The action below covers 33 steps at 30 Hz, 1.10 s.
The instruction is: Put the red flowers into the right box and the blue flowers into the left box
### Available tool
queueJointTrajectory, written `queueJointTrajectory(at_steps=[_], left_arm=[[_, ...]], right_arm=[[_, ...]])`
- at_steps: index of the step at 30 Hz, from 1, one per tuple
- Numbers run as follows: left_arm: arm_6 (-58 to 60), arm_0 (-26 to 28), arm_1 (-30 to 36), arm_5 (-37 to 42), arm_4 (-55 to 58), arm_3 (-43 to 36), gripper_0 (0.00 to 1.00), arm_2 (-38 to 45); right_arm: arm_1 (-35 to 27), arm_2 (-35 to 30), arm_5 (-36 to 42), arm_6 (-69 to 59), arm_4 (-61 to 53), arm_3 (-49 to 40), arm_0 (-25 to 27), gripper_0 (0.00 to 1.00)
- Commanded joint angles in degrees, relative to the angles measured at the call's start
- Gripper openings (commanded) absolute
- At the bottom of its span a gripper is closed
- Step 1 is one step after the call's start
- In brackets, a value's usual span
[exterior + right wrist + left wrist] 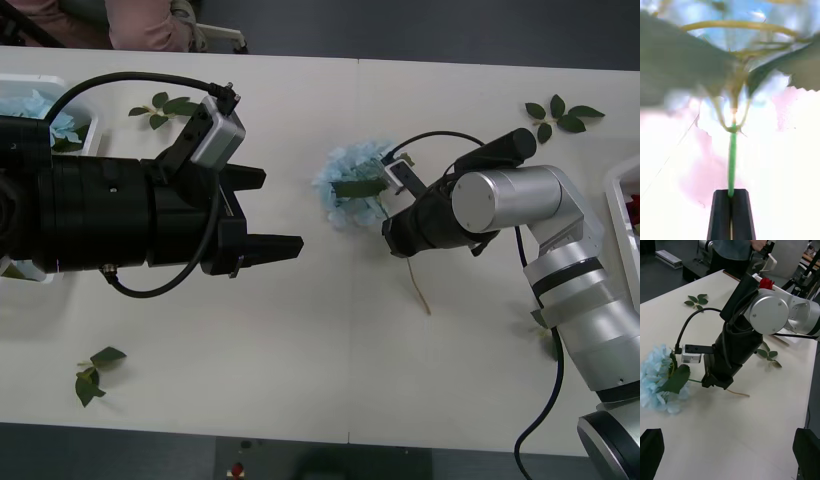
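The right gripper (731, 210) clamps the thin green stem of the fluffy pale-blue flower (350, 186) mid-table; the head seems barely off the white table (300, 350); light, floppy, top-heavy, best held near the head; the left gripper (262, 213) waits open nearby.

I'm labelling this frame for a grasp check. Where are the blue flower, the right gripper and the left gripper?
blue flower (350, 185), front view, on its pale-blue petal cluster.
right gripper (731, 195), right wrist view, at the shut black fingertips pinching the green stem.
left gripper (268, 212), front view, midway between its open fingers.
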Motion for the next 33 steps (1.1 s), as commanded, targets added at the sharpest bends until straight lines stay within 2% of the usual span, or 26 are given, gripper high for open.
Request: queueJointTrajectory(at_steps=[1,10,21,27,30,31,33], left_arm=[[-1.8,-0.7,0.0,-0.9,0.2,-1.5,1.0,1.2],[-1.8,-0.7,0.0,-0.9,0.2,-1.5,1.0,1.2],[-1.8,-0.7,0.0,-0.9,0.2,-1.5,1.0,1.2],[-1.8,-0.7,0.0,-0.9,0.2,-1.5,1.0,1.2],[-1.8,-0.7,0.0,-0.9,0.2,-1.5,1.0,1.2],[-1.8,2.2,-1.6,-1.0,0.2,0.0,1.0,-0.6],[-1.9,2.5,-2.6,-1.9,0.8,0.0,1.0,-0.1]], right_arm=[[-0.6,-1.3,-0.7,-1.8,-3.0,-1.3,-0.4,0.0],[-2.8,-5.1,-1.0,-2.3,-14.2,-6.2,-0.4,0.0],[-3.0,-14.7,-0.3,-0.6,-40.3,-9.1,0.5,0.0],[-3.1,-16.2,-0.1,-0.1,-57.6,-9.1,0.0,0.0],[-3.0,-16.1,0.5,0.3,-62.1,-9.1,-1.2,0.0],[-3.0,-16.1,0.6,0.6,-62.7,-9.1,-1.7,0.0],[-3.0,-16.1,1.4,1.2,-63.0,-9.1,-3.0,0.0]])
